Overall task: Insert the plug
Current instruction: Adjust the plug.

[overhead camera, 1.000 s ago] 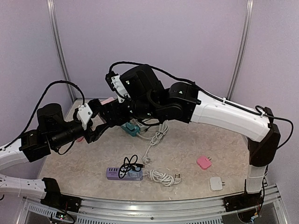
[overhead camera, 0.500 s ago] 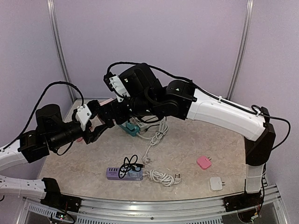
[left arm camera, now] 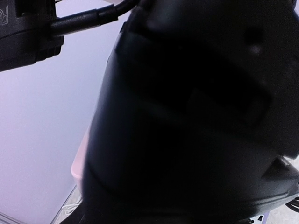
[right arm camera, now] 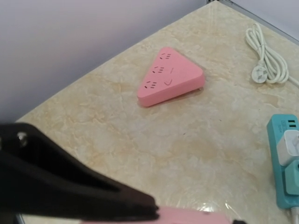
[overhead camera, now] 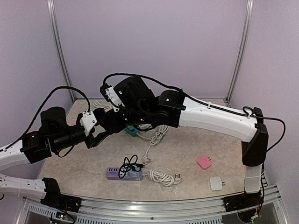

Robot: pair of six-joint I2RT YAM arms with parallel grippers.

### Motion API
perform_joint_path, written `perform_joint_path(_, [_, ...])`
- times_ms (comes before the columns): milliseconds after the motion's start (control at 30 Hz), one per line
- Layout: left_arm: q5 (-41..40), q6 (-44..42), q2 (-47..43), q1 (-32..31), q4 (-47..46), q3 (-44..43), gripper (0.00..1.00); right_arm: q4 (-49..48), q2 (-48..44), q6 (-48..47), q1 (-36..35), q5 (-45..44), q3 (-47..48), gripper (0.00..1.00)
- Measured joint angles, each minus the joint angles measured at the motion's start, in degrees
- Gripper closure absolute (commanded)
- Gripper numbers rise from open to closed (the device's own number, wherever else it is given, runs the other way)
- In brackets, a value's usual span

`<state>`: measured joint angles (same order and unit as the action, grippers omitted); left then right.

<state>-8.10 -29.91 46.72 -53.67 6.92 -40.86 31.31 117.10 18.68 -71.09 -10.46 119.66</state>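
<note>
— What lies nearest?
— On the right, a white square plug (overhead camera: 216,183) and a pink plug (overhead camera: 203,162) lie loose on the surface (overhead camera: 187,140), near each other. Left of them is a purple power strip (overhead camera: 122,174) with a black cord (overhead camera: 128,163) looped over it, and a bundled white cord (overhead camera: 161,177) just beside.
— And the jaws?
— Both hang above the surface at mid-left, close together. The right arm (overhead camera: 215,116) fills the left wrist view, so I cannot tell how the left jaws stand. Of the right jaws one dark finger (right arm camera: 70,191) shows above a pink edge (right arm camera: 187,217); gripping or not, I cannot tell.
— Farther back?
— A teal power strip (right arm camera: 284,182) with a seated white plug (right arm camera: 288,147), then a pink triangular power strip (right arm camera: 170,77) and a coiled white cable (right arm camera: 266,51).
</note>
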Motion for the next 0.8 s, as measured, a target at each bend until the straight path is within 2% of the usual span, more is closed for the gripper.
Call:
perform_joint_path(67, [0.04, -0.09, -0.04, 0.0, -0.04, 0.24, 1.0, 0.0, 0.0, 0.07, 0.0, -0.39, -0.17, 0.68])
perform_joint_path(200, [0.13, -0.2, -0.31, 0.0, -0.76, 1.09, 1.0, 0.13, 0.0, 0.15, 0.0, -0.98, -0.46, 1.0])
perform_joint_path(233, [0.13, -0.24, -0.37, 0.0, -0.96, 1.27, 0.98, 0.15, 0.0, 0.15, 0.0, -1.11, -0.48, 1.0])
perform_joint_path(267, [0.17, -0.39, -0.5, -0.02, -1.25, 1.51, 0.8, 0.2, 0.0, 0.15, 0.0, -1.16, -0.48, 1.0])
perform_joint_path(300, [0.22, -0.61, -0.66, -0.02, -1.46, 1.73, 0.48, 0.22, 0.0, 0.13, 0.0, -1.11, -0.48, 1.0])
perform_joint_path(333, [0.28, -0.76, -0.81, -0.02, -1.66, 1.9, 0.23, 0.22, 0.0, 0.09, 0.0, -1.07, -0.48, 1.0])
perform_joint_path(367, [0.44, -0.83, -1.03, 0.0, -1.88, 2.14, 0.05, 0.24, -0.09, 0.04, 0.0, -0.94, -0.52, 1.0])
perform_joint_path(400, [1.07, -1.01, -1.38, 0.11, -2.08, 2.4, 0.02, 0.22, -0.31, -0.31, 0.0, -0.5, -0.83, 1.0])
perform_joint_path(567, [6.45, 0.74, -5.84, 1.01, -1.81, 3.1, 0.01, 0.02, -5.64, -3.06, 1.16, 4.72, -8.35, 1.0])
perform_joint_path(667, [8.35, 1.29, -7.87, 1.05, -2.86, 3.67, 0.01, -4.37, -10.62, -2.51, 2.84, 11.06, -15.63, 1.0])
perform_joint_path(800, [11.26, -0.42, -8.79, 0.33, -4.87, 4.39, 0.01, -15.28, -15.67, 0.04, 4.66, 17.73, -22.95, 1.0])
